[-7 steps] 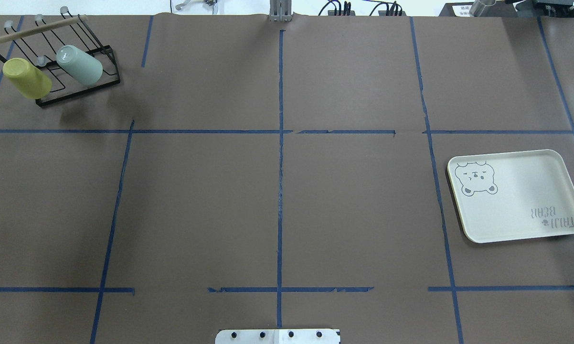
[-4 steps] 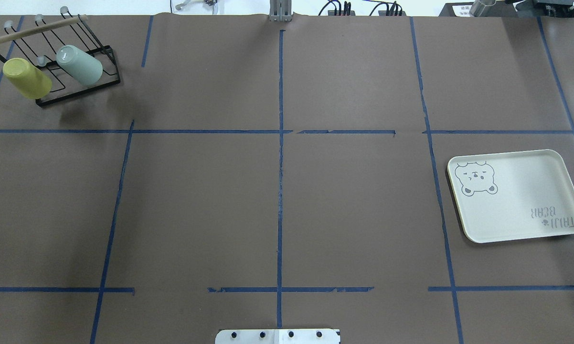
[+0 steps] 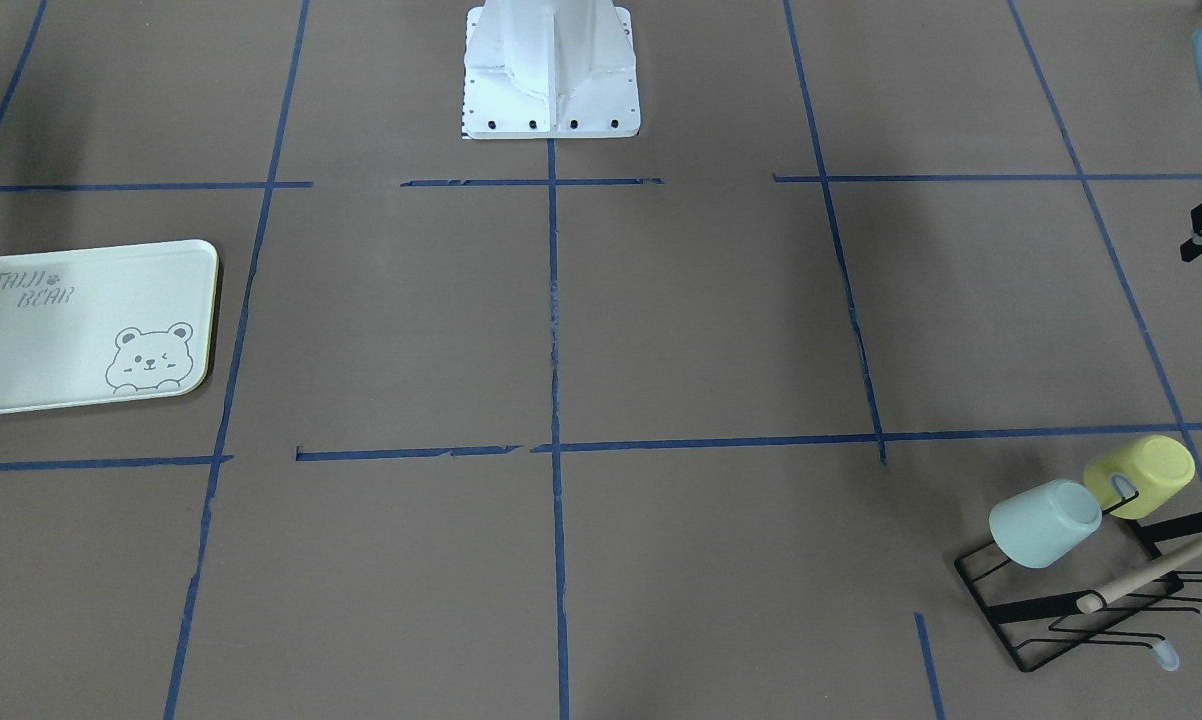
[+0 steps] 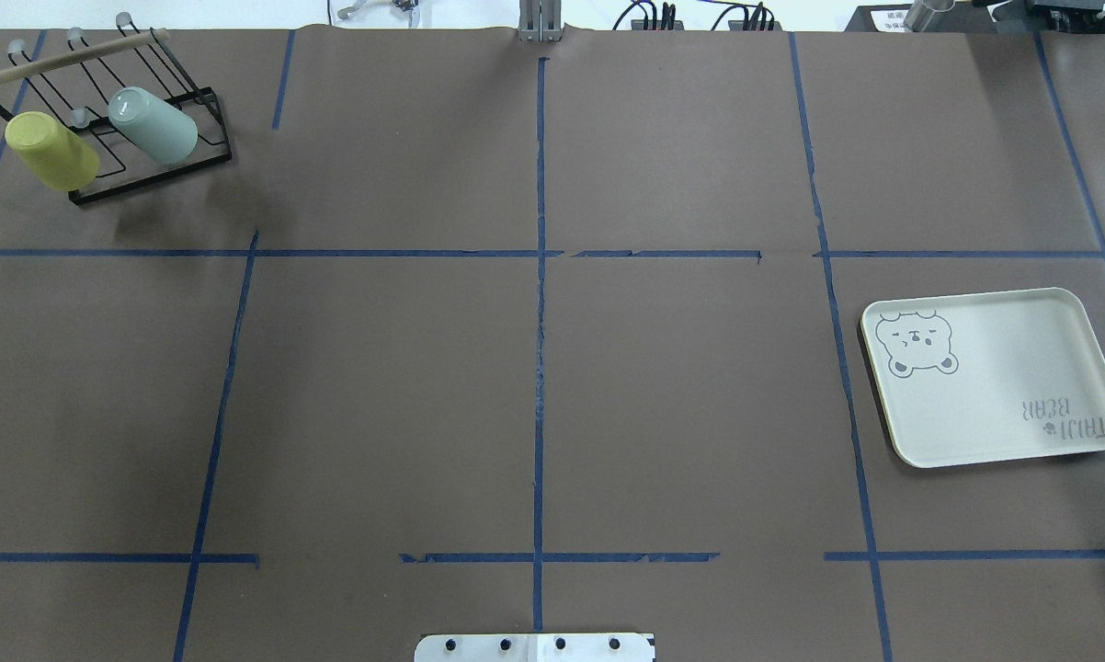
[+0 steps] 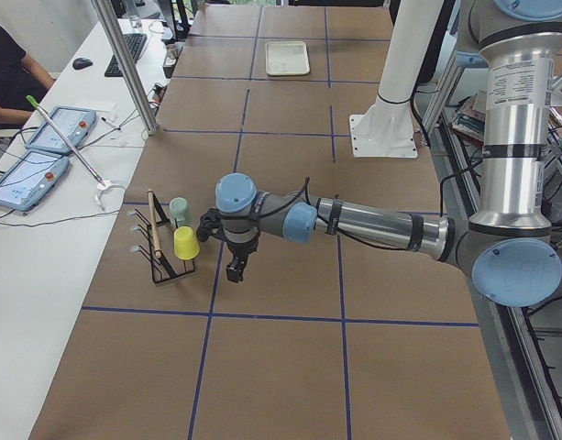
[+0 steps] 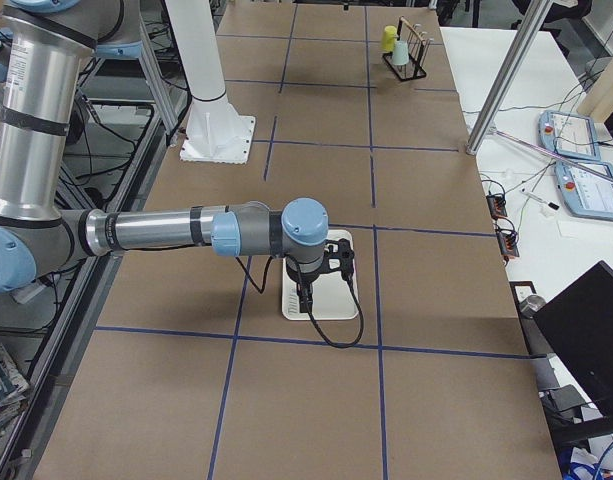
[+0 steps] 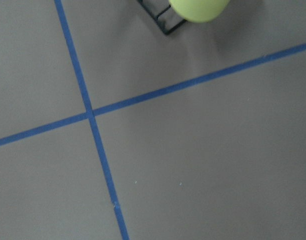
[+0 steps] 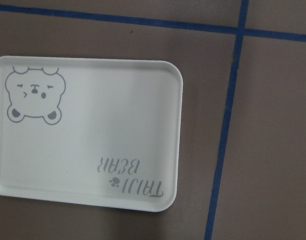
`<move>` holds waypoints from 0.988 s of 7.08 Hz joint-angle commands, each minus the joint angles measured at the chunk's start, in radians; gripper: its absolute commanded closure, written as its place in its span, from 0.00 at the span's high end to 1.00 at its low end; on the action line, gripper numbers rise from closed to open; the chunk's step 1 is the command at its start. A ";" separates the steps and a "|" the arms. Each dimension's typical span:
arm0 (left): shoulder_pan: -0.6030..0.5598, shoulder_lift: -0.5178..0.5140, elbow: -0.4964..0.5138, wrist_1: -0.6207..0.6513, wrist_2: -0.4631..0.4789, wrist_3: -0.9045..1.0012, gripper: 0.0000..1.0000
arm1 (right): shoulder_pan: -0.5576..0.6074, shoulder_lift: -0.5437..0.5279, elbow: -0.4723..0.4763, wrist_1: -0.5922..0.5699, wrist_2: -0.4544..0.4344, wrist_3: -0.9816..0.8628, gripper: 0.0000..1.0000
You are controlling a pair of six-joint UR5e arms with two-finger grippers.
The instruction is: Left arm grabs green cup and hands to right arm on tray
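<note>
The pale mint-green cup [image 4: 153,125] hangs tilted on a peg of a black wire rack [image 4: 205,156] at the table's far left corner; it also shows in the front-facing view [image 3: 1044,522] and the left view [image 5: 179,211]. The cream tray [image 4: 1003,368] with the bear drawing lies empty on the right [image 3: 71,340] [image 8: 118,110]. My left gripper [image 5: 235,268] hangs just beside the rack, apart from the cups. My right gripper [image 6: 304,298] hangs over the tray. I cannot tell whether either gripper is open or shut.
A yellow-green cup [image 4: 51,150] hangs on the same rack, next to the mint one, and shows at the top of the left wrist view [image 7: 198,9]. The white stand is at the middle of the table's near edge. A seated person [image 5: 5,73] and tablets are beyond the table's far side.
</note>
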 commanded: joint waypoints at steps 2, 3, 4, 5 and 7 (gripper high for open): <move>0.071 -0.182 0.022 0.016 0.003 -0.224 1.00 | -0.027 0.002 0.001 0.000 0.004 -0.001 1.00; 0.143 -0.300 0.042 0.108 0.018 -0.331 1.00 | -0.030 0.002 0.001 0.000 0.002 -0.002 1.00; 0.163 -0.333 0.050 0.124 0.029 -0.408 1.00 | -0.035 0.002 0.001 0.000 0.002 -0.002 1.00; 0.168 -0.379 0.091 0.118 0.035 -0.415 1.00 | -0.038 0.002 -0.001 0.000 0.001 -0.004 1.00; 0.176 -0.480 0.221 0.085 0.166 -0.410 1.00 | -0.041 0.001 -0.001 0.000 -0.001 -0.004 1.00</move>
